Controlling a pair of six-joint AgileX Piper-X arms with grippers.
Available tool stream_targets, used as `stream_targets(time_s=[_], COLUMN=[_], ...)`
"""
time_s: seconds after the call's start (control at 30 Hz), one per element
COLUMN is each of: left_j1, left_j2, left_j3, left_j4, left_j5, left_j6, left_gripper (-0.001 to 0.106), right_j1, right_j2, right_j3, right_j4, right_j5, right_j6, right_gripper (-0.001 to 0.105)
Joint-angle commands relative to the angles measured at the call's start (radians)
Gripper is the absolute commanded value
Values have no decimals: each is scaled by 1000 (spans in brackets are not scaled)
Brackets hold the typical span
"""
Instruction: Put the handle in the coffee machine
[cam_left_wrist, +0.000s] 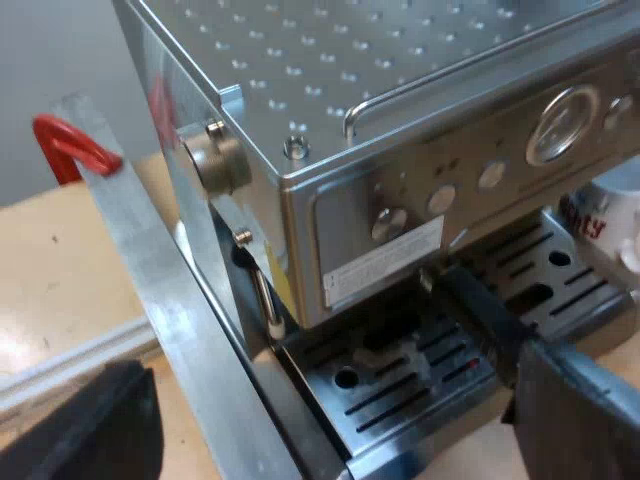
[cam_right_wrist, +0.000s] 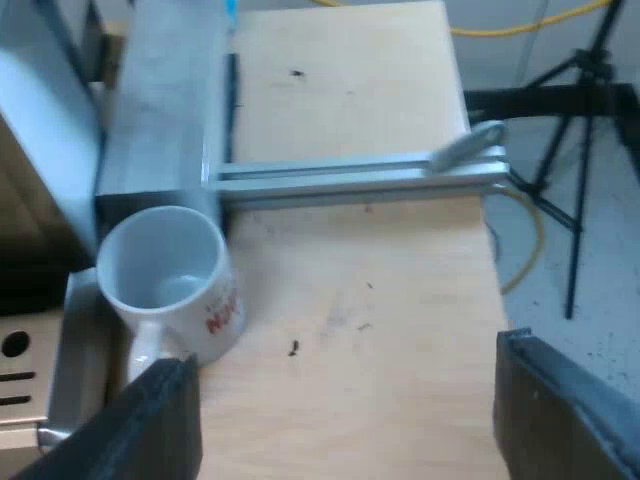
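Observation:
The steel espresso machine (cam_left_wrist: 400, 130) stands close under my left gripper (cam_left_wrist: 330, 400), which is open with its fingers (cam_left_wrist: 585, 415) wide apart over the drip tray (cam_left_wrist: 400, 385). A dark handle (cam_left_wrist: 485, 312) slants out from under the machine's front, above the tray. Its outer end passes behind one left finger, and nothing lies between the two. A white mug (cam_right_wrist: 170, 275) with red lettering stands on the wooden table beside the tray's edge (cam_right_wrist: 30, 370); the mug (cam_left_wrist: 605, 225) also sits by the machine's front. My right gripper (cam_right_wrist: 345, 365) is open above bare table near the mug.
An aluminium rail (cam_right_wrist: 360, 175) lies across the table beyond the mug. Another metal bar (cam_left_wrist: 170, 300) runs along the machine's side, with a red clamp (cam_left_wrist: 70, 145) behind it. A black tripod (cam_right_wrist: 590, 150) and yellow cable (cam_right_wrist: 535, 240) stand off the table's edge.

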Motion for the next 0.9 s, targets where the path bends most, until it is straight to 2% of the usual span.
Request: stream_targets(time_s=[0.03,0.27,0.57,0.63,0.7,0.83,0.9], left_j1=[1,1,1,1,1,1,1], left_j2=[-43,-195,-354,-403,-451,-492,-512], left_j3=[-6,4,77,105,132,158,166], left_j4=[1,1,17,54,83,112,128], left_j5=[-13,-13,-16,-16,-16,-18,-18], left_j6=[-17,-17,-17,-41,-105,-114,-146], left_gripper=[73,73,73,73,73,73,73], right_j1=[-15,-15,-13,-13,-13,-13,-13], right_j2=[-54,-190,-385,-410,-474,-546,-603], right_j3=[-12,-12,-12,-10,4,35,66], right_j4=[15,15,70,79,96,104,104], right_j5=[-17,-17,-17,-17,-17,-17,-17], right_j6=[-30,-30,-30,-30,-30,-30,-30], right_gripper=[63,63,63,63,63,63,63])
